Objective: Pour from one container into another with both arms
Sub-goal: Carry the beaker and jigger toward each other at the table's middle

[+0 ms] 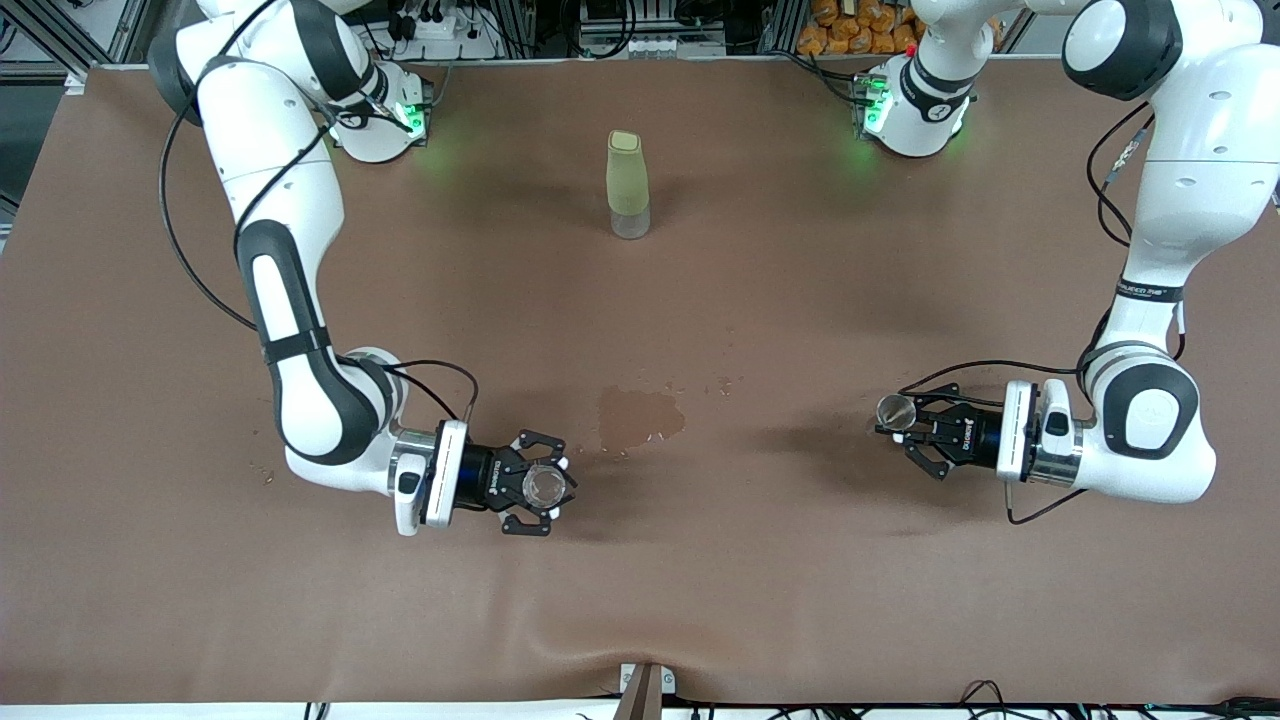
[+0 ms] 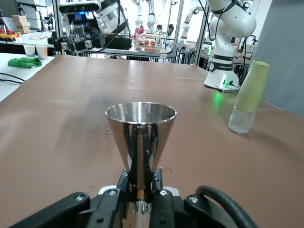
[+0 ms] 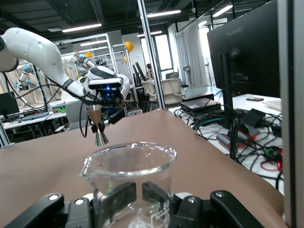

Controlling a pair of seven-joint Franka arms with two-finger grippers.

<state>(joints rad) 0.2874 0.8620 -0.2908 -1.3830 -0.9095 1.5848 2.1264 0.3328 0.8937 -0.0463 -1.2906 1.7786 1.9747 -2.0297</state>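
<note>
Evidently my right gripper [image 1: 548, 487] had its jaws clamped on the tiny clear round cup [image 1: 545, 485], upright; the shiny silver hourglass jigger [image 1: 895, 410], pinched upright in the left gripper [image 1: 905, 425], hung at three o'clock, well apart above the tabletop [image 1: 700, 580].

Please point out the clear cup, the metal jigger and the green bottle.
clear cup [image 3: 128, 175], right wrist view, on its glass wall.
jigger [image 2: 140, 137], left wrist view, on its upper cone.
green bottle [image 1: 627, 170], front view, on its body.
</note>
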